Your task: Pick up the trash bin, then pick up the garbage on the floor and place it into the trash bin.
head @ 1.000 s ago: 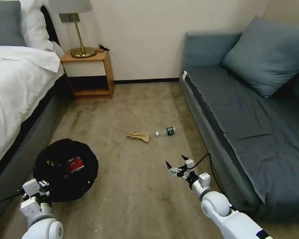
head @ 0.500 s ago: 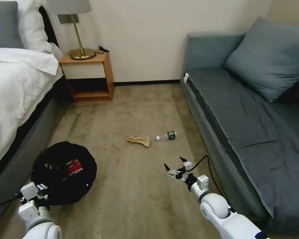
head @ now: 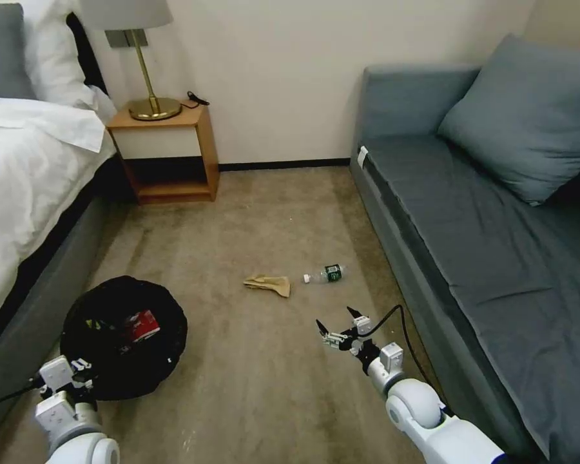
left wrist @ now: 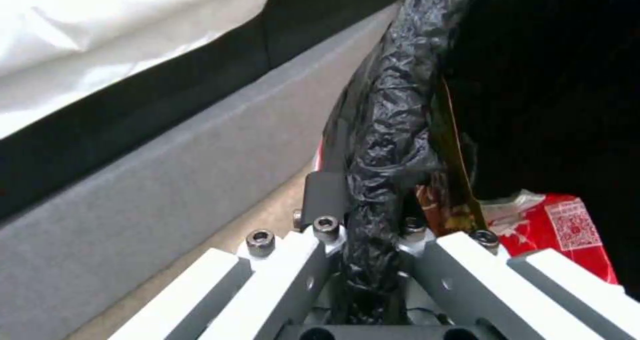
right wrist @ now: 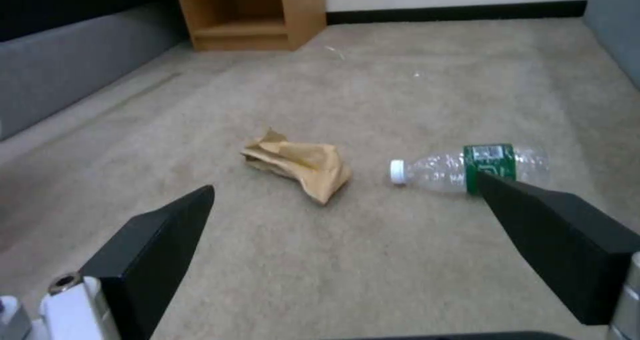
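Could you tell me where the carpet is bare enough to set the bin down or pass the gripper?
Bare carpet lies between the bin, held at its rim by the left gripper, and the open right gripper; more lies between the nightstand and the paper. It is crowded where the paper and bottle lie close together.

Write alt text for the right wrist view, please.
The open right end effector hovers above beige carpet, facing a crumpled tan paper and a clear plastic bottle with a green label lying apart.
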